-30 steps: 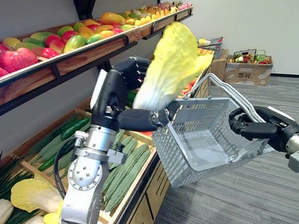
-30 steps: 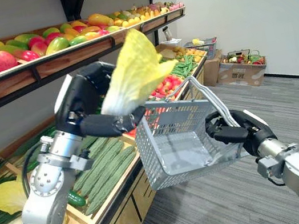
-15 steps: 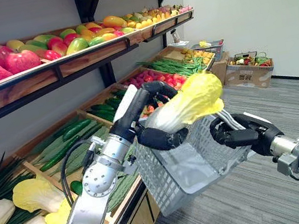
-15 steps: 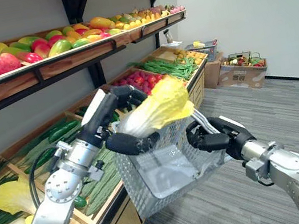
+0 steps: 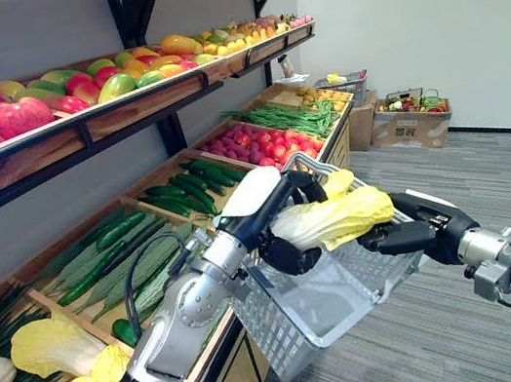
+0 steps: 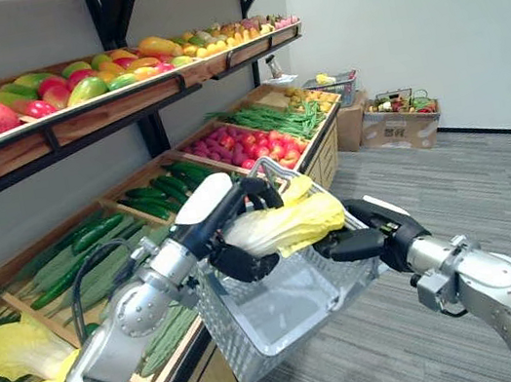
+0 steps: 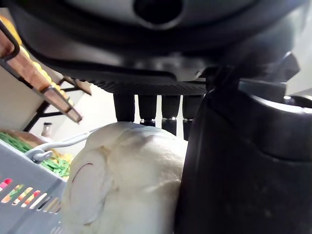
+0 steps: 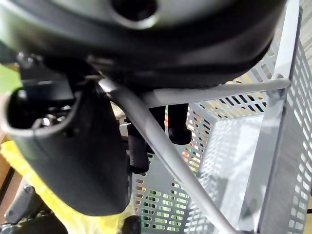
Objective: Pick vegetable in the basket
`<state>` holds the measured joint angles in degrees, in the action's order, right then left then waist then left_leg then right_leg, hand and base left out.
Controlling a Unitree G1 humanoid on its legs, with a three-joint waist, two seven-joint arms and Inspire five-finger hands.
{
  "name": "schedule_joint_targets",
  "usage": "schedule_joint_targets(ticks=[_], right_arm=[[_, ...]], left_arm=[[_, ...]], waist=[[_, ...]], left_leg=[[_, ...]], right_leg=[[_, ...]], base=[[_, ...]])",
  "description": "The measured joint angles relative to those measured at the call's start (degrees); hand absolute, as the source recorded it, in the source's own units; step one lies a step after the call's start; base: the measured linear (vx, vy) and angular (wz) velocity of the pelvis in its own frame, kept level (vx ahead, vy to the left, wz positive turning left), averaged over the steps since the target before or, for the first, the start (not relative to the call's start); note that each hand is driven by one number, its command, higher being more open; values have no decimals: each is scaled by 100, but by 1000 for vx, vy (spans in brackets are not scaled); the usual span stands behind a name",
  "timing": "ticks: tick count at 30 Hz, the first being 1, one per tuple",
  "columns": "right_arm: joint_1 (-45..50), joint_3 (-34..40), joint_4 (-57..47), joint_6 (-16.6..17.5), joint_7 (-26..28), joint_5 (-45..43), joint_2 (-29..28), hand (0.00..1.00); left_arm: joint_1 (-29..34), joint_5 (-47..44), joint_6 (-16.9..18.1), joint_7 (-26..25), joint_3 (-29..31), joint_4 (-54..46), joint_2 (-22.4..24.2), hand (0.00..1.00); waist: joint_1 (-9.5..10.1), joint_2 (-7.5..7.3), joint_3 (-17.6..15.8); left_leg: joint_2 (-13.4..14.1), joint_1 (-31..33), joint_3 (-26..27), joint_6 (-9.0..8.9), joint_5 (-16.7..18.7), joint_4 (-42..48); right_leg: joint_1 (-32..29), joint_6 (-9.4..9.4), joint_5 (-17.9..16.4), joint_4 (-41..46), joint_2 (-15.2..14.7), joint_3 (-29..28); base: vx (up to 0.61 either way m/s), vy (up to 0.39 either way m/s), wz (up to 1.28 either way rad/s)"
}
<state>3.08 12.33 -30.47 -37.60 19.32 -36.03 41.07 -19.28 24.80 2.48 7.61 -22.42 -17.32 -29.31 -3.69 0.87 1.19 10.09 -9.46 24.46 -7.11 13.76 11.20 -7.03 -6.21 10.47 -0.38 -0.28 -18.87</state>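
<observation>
A pale yellow napa cabbage (image 5: pixel 338 219) lies sideways over the open top of the grey mesh basket (image 5: pixel 327 305). My left hand (image 5: pixel 293 252) is shut on the cabbage's white stem end, fingers above and thumb below. In the left wrist view the cabbage (image 7: pixel 126 181) fills the gap between the thumb (image 7: pixel 229 161) and the fingers. My right hand (image 5: pixel 422 227) grips the basket's wire handle (image 8: pixel 155 138) from the right and holds the basket in the air beside the vegetable stand. The right wrist view looks into the basket (image 8: pixel 273 161), where yellow leaf shows below the hand (image 8: pixel 73 146).
A wooden stand runs along the left: fruit on the upper shelf (image 5: pixel 122 106), cucumbers (image 5: pixel 117 250), tomatoes (image 5: pixel 257 143), green beans (image 5: pixel 297 114) and more cabbages (image 5: pixel 50 346) in lower crates. A cardboard box (image 5: pixel 411 119) and a small basket (image 5: pixel 341 87) stand by the far wall. Grey carpet lies to the right.
My left hand has brought the cabbage down from high above the basket to its rim. The basket has come lower and closer to the stand. The camera has shifted.
</observation>
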Motion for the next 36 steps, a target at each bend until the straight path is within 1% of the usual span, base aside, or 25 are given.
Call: schedule_joint_targets(ticks=[2, 5, 6, 8, 11, 13, 15, 16, 17, 18, 20, 22, 24, 25, 26, 27, 28, 29, 30, 31, 32, 34, 36], right_arm=[[0, -12, 11, -3, 0, 1, 1, 0], [0, -23, 39, -13, 1, 2, 67, 0], [-8, -54, -31, -13, 93, -1, 194, 0], [-10, -222, -36, -27, 151, -3, 245, 0], [-10, -247, -46, -62, 173, -9, 224, 0], [-10, -205, -79, -62, 198, -20, 204, 0], [4, -91, -140, -63, 297, -17, 203, 0], [71, 138, -206, -110, 383, -17, 202, 0], [180, 347, -254, -143, 388, -18, 201, 0], [198, 410, -255, -159, 387, -18, 199, 0], [251, 581, -255, -185, 377, -15, 188, 0], [251, 631, -256, -189, 377, -13, 170, 0], [272, 713, -258, -190, 375, -13, 133, 0], [286, 733, -257, -191, 374, -12, 112, 0], [301, 753, -257, -191, 373, -9, 58, 0], [419, 857, -253, -190, 373, -1, -73, 0], [501, 906, -239, -189, 361, 9, -152, 0], [575, 910, -223, -189, 318, 17, -210, 0], [613, 911, -211, -189, 307, 23, -250, 0], [759, 926, -177, -184, 278, 38, -344, 0], [830, 942, -158, -179, 262, 38, -385, 0], [1110, 1108, -74, -169, 227, 158, -664, 0], [1248, 1188, 45, -151, 191, 229, -844, 0]], left_arm=[[-9, 90, 34, -11, -49, 91, 0, 100], [-19, 434, -11, 23, -178, 303, -4, 100], [-34, 778, -432, 239, -333, 961, -37, 100], [-33, 800, -581, 239, -421, 1276, -48, 100], [-35, 700, -549, 109, -410, 1218, -139, 100], [-37, 428, -494, 6, -251, 880, -395, 100], [-40, 48, -424, -118, 332, 321, -687, 100], [-130, -687, -411, -327, 1193, -298, -880, 100], [-272, -1300, -415, -357, 1611, -625, -933, 100], [-293, -1499, -414, -362, 1749, -768, -962, 100], [-295, -2198, -363, -367, 2053, -1276, -1037, 100], [-277, -2534, -275, -342, 2080, -1461, -1110, 100], [-135, -3376, -210, -200, 2179, -1672, -1141, 100], [-87, -3561, -207, -149, 2219, -1712, -1141, 100], [59, -3983, -209, -13, 2383, -1769, -1141, 100], [289, -4421, -292, 78, 2597, -1790, -1139, 100], [521, -4615, -332, 80, 2786, -1786, -1130, 100], [791, -4736, -389, 77, 3018, -1781, -1072, 100], [926, -4780, -415, 62, 3124, -1771, -1041, 100], [1270, -4818, -470, 17, 3394, -1727, -886, 100], [1409, -4862, -510, -21, 3495, -1715, -797, 100], [1978, -5094, -582, -205, 3937, -1648, -386, 100], [2363, -5185, -628, -383, 4268, -1573, -40, 100]], waist=[[-13, 5, 3], [-44, 42, 27], [-67, 121, 79], [-81, 117, 77], [-79, 119, 78], [-74, 120, 78], [-76, 122, 75], [-67, 119, 72], [-13, 115, 70], [1, 114, 69], [34, 101, 64], [60, 91, 57], [71, 94, 58], [79, 94, 57], [79, 100, 53], [85, 110, 45], [86, 123, 37], [92, 131, 32], [99, 130, 30], [130, 125, 24], [153, 121, 18], [228, 84, -34], [237, 66, -45]], left_leg=[[0, -3, 10, -1, 1, 0], [0, 6, 16, -2, 2, -1], [4, 18, 14, -2, 1, -4], [7, 28, 11, -4, 0, -3], [5, 32, 5, -4, 0, -10], [8, 38, -8, -7, -2, -13], [12, 50, -30, -7, -2, -17], [12, 72, -124, -6, -2, -18], [12, 58, -173, -5, -1, -17], [13, 50, -177, -4, 0, -17], [6, 62, -293, -1, 1, -18], [1, 76, -307, -1, 1, -18], [-3, 110, -345, 0, 0, -19], [-2, 120, -355, 0, 0, -19], [-1, 136, -368, 0, 0, -19], [2, 153, -414, 0, -2, -25], [2, 158, -439, 1, -3, -37], [2, 158, -445, 3, -5, -52], [2, 157, -449, 2, -7, -60], [3, 157, -466, 3, -11, -80], [3, 158, -473, 3, -12, -85], [1, 186, -519, 10, -19, -98], [-1, 223, -596, 16, -26, -106]], right_leg=[[0, 1, 9, -11, 2, -12], [1, -5, 30, -49, -1, -20], [5, -6, 49, -81, -4, -18], [4, -5, 61, -91, -4, -17], [5, -7, 60, -91, -11, -10], [5, -7, 59, -91, -11, 1], [5, -10, 56, -88, -16, 22], [34, -16, 27, -76, -41, 105], [76, -9, -10, -56, -51, 157], [91, -5, -23, -49, -53, 170], [125, 0, -68, -24, -87, 272], [123, 5, -91, -11, -101, 300], [115, 13, -107, -17, -116, 331], [111, 11, -106, -21, -118, 340], [99, 9, -105, -25, -118, 349], [98, 5, -102, -30, -121, 384], [102, 8, -107, -33, -126, 411], [106, 8, -108, -47, -127, 420], [109, 8, -108, -53, -127, 425], [119, 10, -110, -70, -131, 448], [123, 11, -111, -74, -134, 456], [128, 10, -122, -86, -149, 507], [130, 17, -146, -89, -168, 580]], base=[[11, 25, -8], [11, 14, 0], [35, 40, 0], [18, 22, 0], [10, 11, 1], [15, 13, 2], [26, 26, 11], [23, 31, 28], [21, 33, 28], [18, 41, 22], [12, 36, 21], [6, 32, 12], [15, 37, 8], [27, 33, 7], [38, 32, 8], [39, 30, 11], [40, 31, 10], [26, 24, 6], [30, 28, 5], [18, 16, 6], [20, 21, 8], [16, 24, 12], [15, 15, 20]])
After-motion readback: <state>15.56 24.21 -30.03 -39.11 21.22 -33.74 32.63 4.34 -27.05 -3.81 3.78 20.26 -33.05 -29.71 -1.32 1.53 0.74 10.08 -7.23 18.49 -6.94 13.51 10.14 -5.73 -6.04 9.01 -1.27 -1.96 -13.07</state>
